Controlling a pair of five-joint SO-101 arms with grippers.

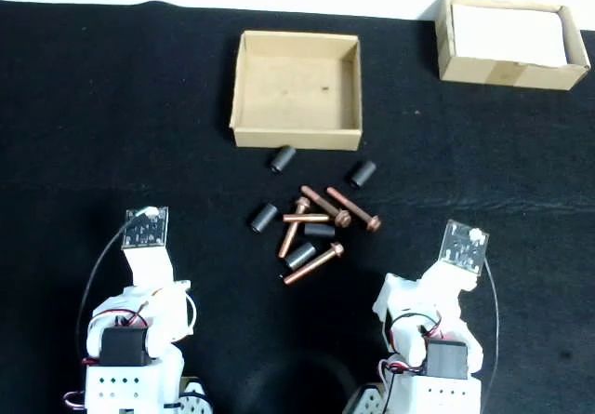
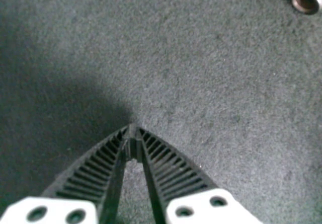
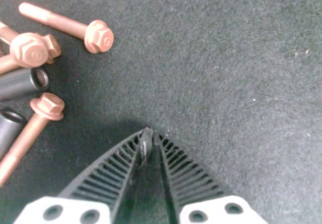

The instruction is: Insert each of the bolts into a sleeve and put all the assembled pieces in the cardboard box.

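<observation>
Copper bolts, black sleeves, plain tan box, second box at one o'clock tan with white inside, black cloth table, white arms with black motors, black ribbed fingers.

Right gripper (tips meeting) hangs over grey mat; 4 copper bolts, dark sleeves lie near.

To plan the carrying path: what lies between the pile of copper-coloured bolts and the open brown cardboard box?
One short black cylindrical sleeve lies close to the brown cardboard box, a second black sleeve farther right; the high view shows both.
</observation>
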